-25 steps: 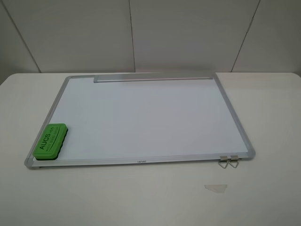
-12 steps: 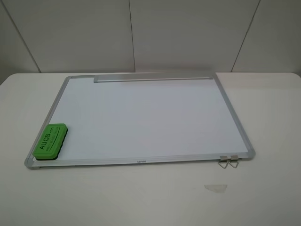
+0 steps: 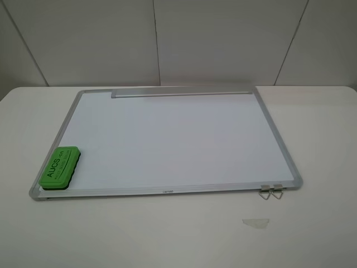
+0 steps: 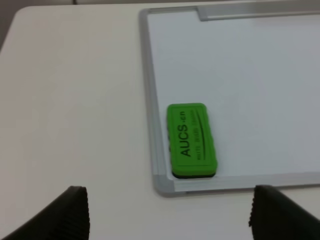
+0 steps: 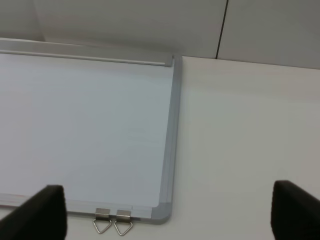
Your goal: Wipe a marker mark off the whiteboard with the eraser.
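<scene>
Whiteboard (image 3: 167,139) is seen lying flat on a white table (image 3: 312,223), with its grey tray strip (image 3: 181,92) along the edge nearest the back wall. No marker mark can be made out on the white surface in any view.

Eraser (image 3: 59,166), bright green with dark lettering on top, is set on the whiteboard in its near left corner, close against the frame on both sides. In the left wrist view the eraser (image 4: 191,140) is seen ahead of the left gripper (image 4: 170,212), roughly centred between the two dark fingertips (image 4: 70,212) but well apart from them; nothing is held, and the jaws are spread wide.

Right gripper (image 5: 170,215) is seen only as two dark fingertips (image 5: 42,212) at the frame corners of the right wrist view, set far apart with nothing between them. Below it the whiteboard's near right corner (image 5: 162,212) is visible.

Two small metal clips (image 3: 270,191) are clipped to the whiteboard's near edge by the right corner, side by side and touching the frame. A small pale scrap (image 3: 255,223) lies on the table, near the clips and apart from the whiteboard.
</scene>
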Robot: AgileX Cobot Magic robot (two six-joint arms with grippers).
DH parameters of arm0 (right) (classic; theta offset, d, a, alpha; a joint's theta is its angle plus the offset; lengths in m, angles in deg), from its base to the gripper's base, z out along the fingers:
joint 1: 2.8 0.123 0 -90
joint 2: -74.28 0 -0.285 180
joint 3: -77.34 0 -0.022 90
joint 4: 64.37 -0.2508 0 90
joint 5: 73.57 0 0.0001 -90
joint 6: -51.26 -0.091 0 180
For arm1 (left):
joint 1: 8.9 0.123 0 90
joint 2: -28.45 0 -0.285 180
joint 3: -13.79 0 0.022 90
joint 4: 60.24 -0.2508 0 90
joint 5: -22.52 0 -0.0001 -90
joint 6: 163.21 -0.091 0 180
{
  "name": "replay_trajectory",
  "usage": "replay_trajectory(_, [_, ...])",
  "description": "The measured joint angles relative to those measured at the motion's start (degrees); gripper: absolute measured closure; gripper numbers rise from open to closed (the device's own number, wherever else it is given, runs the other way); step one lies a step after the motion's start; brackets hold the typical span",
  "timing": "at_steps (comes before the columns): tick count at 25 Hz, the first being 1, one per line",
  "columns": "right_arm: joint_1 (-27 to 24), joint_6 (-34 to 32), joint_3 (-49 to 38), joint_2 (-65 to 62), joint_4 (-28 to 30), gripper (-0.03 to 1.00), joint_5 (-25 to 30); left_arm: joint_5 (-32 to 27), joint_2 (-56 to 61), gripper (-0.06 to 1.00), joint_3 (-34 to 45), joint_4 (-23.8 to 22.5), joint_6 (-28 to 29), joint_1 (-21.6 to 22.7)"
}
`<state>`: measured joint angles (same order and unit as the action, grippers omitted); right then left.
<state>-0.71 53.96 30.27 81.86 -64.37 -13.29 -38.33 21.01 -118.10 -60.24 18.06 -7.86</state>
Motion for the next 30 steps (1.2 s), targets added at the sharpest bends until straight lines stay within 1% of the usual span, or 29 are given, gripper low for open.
replay_trajectory(2, [0.00, 0.00, 0.00, 0.00, 0.00, 0.15, 0.00, 0.00, 0.00, 0.27, 0.00, 0.00, 0.00, 3.73])
replay_trajectory(3, [0.00, 0.00, 0.00, 0.00, 0.00, 0.15, 0.00, 0.00, 0.00, 0.27, 0.00, 0.00, 0.04, 4.90])
replay_trajectory(4, [0.00, 0.00, 0.00, 0.00, 0.00, 0.15, 0.00, 0.00, 0.00, 0.27, 0.00, 0.00, 0.04, 5.83])
replay_trajectory(6, [0.00, 0.00, 0.00, 0.00, 0.00, 0.15, 0.00, 0.00, 0.00, 0.27, 0.00, 0.00, 0.04, 6.31])
replay_trajectory(10, [0.00, 0.00, 0.00, 0.00, 0.00, 0.15, 0.00, 0.00, 0.00, 0.27, 0.00, 0.00, 0.04, 4.76])
replay_trajectory(17, [0.00, 0.00, 0.00, 0.00, 0.00, 0.15, 0.00, 0.00, 0.00, 0.27, 0.00, 0.00, -0.12, 0.21])
replay_trajectory(30, [0.00, 0.00, 0.00, 0.00, 0.00, 0.15, 0.00, 0.00, 0.00, 0.27, 0.07, 0.00, -0.21, 0.03])
